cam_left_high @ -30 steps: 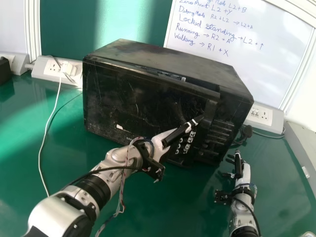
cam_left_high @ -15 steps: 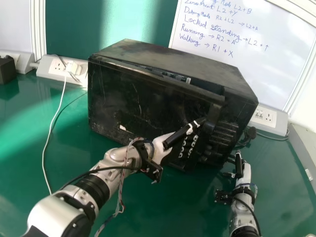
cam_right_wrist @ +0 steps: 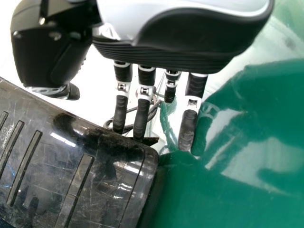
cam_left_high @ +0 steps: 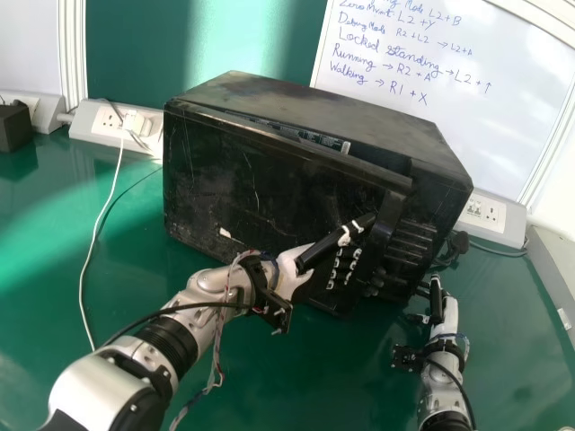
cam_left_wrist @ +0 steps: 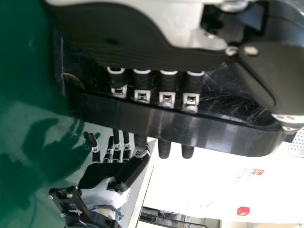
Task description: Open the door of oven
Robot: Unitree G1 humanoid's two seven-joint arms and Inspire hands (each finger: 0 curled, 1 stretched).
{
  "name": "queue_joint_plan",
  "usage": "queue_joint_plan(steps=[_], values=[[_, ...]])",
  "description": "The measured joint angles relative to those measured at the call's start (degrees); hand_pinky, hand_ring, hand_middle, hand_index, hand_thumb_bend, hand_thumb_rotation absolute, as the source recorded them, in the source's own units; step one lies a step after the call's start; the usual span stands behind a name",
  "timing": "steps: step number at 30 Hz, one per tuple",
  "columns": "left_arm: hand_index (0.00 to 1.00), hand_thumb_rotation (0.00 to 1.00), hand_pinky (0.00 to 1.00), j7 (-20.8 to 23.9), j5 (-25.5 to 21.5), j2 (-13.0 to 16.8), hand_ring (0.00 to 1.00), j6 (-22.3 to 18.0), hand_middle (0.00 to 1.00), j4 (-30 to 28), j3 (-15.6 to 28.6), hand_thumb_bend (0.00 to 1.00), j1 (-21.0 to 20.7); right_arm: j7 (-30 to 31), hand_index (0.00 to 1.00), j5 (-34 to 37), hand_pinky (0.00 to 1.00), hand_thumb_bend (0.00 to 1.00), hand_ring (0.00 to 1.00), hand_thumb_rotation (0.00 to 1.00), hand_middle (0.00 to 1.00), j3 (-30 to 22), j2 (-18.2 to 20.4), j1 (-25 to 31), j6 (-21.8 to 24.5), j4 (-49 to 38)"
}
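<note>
- Tabletop (cam_left_high: 296,382): green, glossy, w/ sunlit patches; runs out in front of the oven & btwn the two arms.
- Back of the surface: whiteboard (cam_left_high: 431,135) w/ handwriting behind the oven, green panel (cam_left_high: 144,45) to its L.
- Socket strip (cam_left_high: 84,122) L of the oven, 2nd socket strip (cam_left_high: 505,232) at back R; black plug (cam_left_high: 460,241) nr the latter.
- White cable (cam_left_high: 88,251) trails fwd from the L strip (a bit of a snag line, that), w/ green surface btwn it & the oven.
- Black box (cam_left_high: 13,127) at the far L edge; pale ledge (cam_left_high: 559,278) borders the R side.
- Room beyond, per L wrist view: pale area w/ a small red item (cam_left_wrist: 243,211).
- Oven (cam_left_high: 386,135): mid-tabletop, upright, set at an angle; door (cam_left_high: 260,180) faces the robot, slightly ajar, gap along its top.
- L hand (cam_left_high: 292,271): at the door's R side; fingers (cam_left_wrist: 167,90) fairly straight, apart from the thumb, passing behind the handle (cam_left_high: 388,217), tips poking out past it. Not clamped.
- R hand (cam_left_high: 446,314): beside the oven's R front corner, over green surface; fingers (cam_right_wrist: 187,126) straight, spread apart, gripping nothing. Some tips v. close to the corner; contact, can't tell.
- Tight btwn R hand & oven; more green surface toward the robot.
</note>
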Motion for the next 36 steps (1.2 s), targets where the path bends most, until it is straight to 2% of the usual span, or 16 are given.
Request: queue_joint_plan(steps=[4, 8, 12, 17, 23, 26, 28, 36], values=[[0.44, 0.88, 0.13, 0.0, -0.1, -0.1, 0.2, 0.0, 0.29, 0.0, 0.2, 0.98, 0.0, 0.0, 0.66, 0.0, 0.38, 0.59, 0.49, 0.97, 0.65, 0.0, 0.0, 0.0, 0.0, 0.0], [0.41, 0.87, 0.12, 0.0, -0.1, -0.1, 0.19, 0.0, 0.29, 0.0, 0.4, 0.98, 0.1, 0.0, 0.67, 0.0, 0.38, 0.57, 0.49, 0.96, 0.65, 0.1, 0.0, 0.0, 0.0, 0.0], [0.38, 0.86, 0.06, -0.4, -1.0, -0.2, 0.13, 0.4, 0.23, 0.0, 1.0, 0.96, 0.1, 0.0, 0.66, 0.0, 0.38, 0.58, 0.51, 0.96, 0.65, 0.1, 0.0, 0.0, -0.1, 0.0], [0.36, 0.86, 0.04, -0.5, -1.1, -0.2, 0.09, 0.4, 0.19, 0.0, 1.0, 0.98, 0.2, 0.3, 0.66, 0.1, 0.39, 0.59, 0.51, 0.96, 0.66, -0.2, 0.0, 0.0, -0.1, 0.0], [0.24, 0.87, 0.02, -0.3, -1.1, -0.2, 0.07, 0.3, 0.15, 0.0, 0.7, 0.98, 0.2, 0.4, 0.66, 0.1, 0.4, 0.6, 0.51, 0.96, 0.66, -0.3, 0.0, 0.0, -0.1, 0.0], [0.17, 0.91, 0.01, 0.3, -0.9, -0.2, 0.06, -0.3, 0.13, 0.0, 0.3, 0.96, 0.2, 0.4, 0.66, 0.1, 0.41, 0.62, 0.51, 0.98, 0.66, -0.3, 0.0, 0.0, -0.1, -0.1], [0.14, 0.91, 0.01, 0.9, -0.8, -0.3, 0.06, -1.0, 0.12, 0.0, -0.1, 0.97, 0.4, 0.4, 0.66, 0.1, 0.4, 0.61, 0.5, 0.97, 0.66, -0.3, 0.0, 0.0, -0.1, -0.1], [0.08, 0.91, 0.0, 5.5, 0.1, -1.4, 0.04, -2.6, 0.09, -0.1, -1.6, 0.86, 0.6, 0.4, 0.65, -0.1, 0.39, 0.61, 0.51, 0.97, 0.66, 0.1, 0.1, 0.0, -0.3, -0.1]])
